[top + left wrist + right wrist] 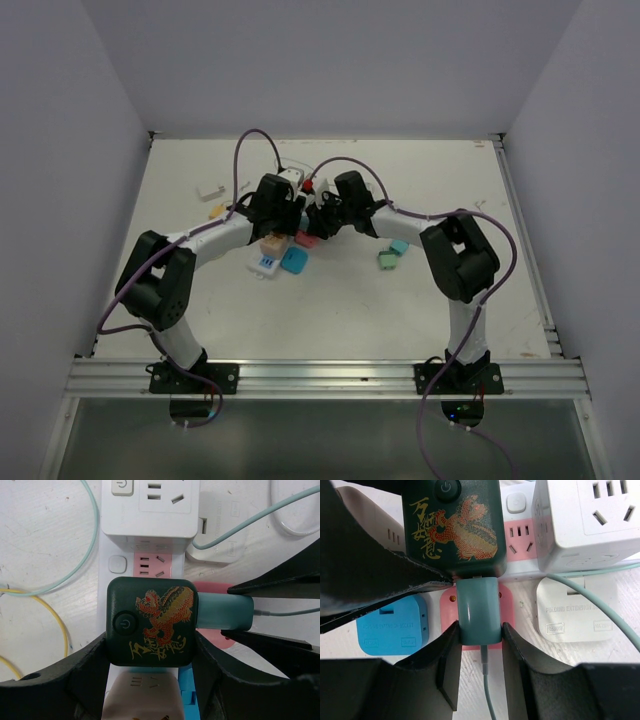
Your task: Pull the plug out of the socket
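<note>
A teal plug [479,610] sticks out of the side of a dark green cube adapter [150,620] printed with a gold dragon. That cube stands on the socket, a long white strip [116,542] with a pink outlet [152,565] showing. My right gripper [479,630] is shut on the teal plug, one finger on each side, and the plug's thin cord [487,690] runs out between them. My left gripper [150,652] is shut on the green cube's lower sides. In the top view both grippers [272,212] [325,215] meet over the strip at the table's middle back.
A white cube adapter [150,505] sits on the strip beyond the green one, a beige adapter [140,700] on the near side. Flat adapters lie beside the strip: white [575,610], pink [507,605], blue [395,630]. Teal [85,555] and yellow [55,615] cords loop left.
</note>
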You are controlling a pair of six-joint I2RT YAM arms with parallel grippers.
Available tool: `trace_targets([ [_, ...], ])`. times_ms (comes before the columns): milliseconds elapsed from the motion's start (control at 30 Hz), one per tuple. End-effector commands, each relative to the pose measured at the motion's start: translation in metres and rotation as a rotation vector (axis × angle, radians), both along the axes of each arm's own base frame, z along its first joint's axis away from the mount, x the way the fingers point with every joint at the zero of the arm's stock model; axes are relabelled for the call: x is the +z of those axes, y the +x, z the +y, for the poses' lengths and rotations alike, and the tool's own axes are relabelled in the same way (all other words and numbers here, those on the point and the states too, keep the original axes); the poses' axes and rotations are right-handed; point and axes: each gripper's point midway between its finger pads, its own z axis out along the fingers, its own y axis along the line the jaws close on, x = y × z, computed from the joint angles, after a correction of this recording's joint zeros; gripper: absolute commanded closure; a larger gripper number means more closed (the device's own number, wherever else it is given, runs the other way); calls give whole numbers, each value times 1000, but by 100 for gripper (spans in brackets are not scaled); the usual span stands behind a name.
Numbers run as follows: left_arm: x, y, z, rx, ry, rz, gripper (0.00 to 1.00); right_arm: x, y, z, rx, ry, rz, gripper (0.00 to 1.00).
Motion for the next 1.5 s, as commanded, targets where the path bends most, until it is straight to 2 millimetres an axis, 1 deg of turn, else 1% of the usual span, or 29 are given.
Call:
trace_targets([
  [0, -30, -22, 44, 56, 151, 119, 91, 2, -7, -30, -38, -99, 2, 100],
  [100, -30, -22, 47, 69, 158, 119, 92, 0, -8, -34, -44, -117, 2, 100],
  [133, -31, -22, 50, 82, 168, 121, 92, 3, -8, -34, -45, -115, -4, 100],
  [200, -32, -21, 54, 106, 172, 128, 92, 2, -10, -36, -48, -120, 1, 100],
  [333, -39, -22, 60, 146, 179, 149, 93, 2, -15, -38, -57, -110, 11, 100],
  [567, -43, -19, 63, 184, 185, 153, 95, -6, -28, -48, -80, -117, 31, 100],
  [633, -44, -18, 64, 192, 189, 153, 95, -4, -29, -50, -85, -113, 24, 100],
  [767, -43, -16, 66, 197, 189, 154, 95, -11, -34, -54, -90, -131, 35, 100],
  [867, -41, -15, 62, 186, 170, 153, 94, -8, -34, -53, -93, -114, 39, 100],
  [933, -39, -16, 60, 172, 157, 152, 93, -2, -33, -52, -114, -92, 40, 100],
  [1000, -36, -16, 59, 166, 151, 148, 92, 4, -28, -58, -173, -48, 70, 100],
  [1033, -34, -16, 59, 166, 151, 143, 91, 9, -19, -66, -207, -5, 81, 100],
  [1133, -32, -18, 63, 169, 170, 140, 91, 15, -6, -85, -339, 83, 163, 100],
  [1167, -32, -18, 64, 168, 173, 141, 91, 12, 1, -105, -403, 94, 181, 100],
  [1200, -33, -19, 65, 170, 175, 144, 91, 22, 8, -112, -455, 138, 180, 100],
  [1233, -34, -21, 65, 171, 178, 151, 91, 19, 16, -136, -547, 136, 187, 100],
  [1300, -35, -23, 65, 171, 174, 159, 90, 27, 23, -156, -648, 172, 213, 100],
  [1333, -36, -25, 65, 169, 172, 165, 90, 28, 31, -176, -724, 175, 213, 100],
  [1400, -37, -28, 65, 165, 168, 173, 90, 33, 34, -193, -815, 202, 242, 100],
  [1433, -39, -32, 65, 160, 164, 182, 90, 35, 39, -206, -862, 211, 245, 100],
  [1467, -38, -33, 64, 159, 161, 185, 90, 37, 41, -214, -897, 214, 249, 100],
])
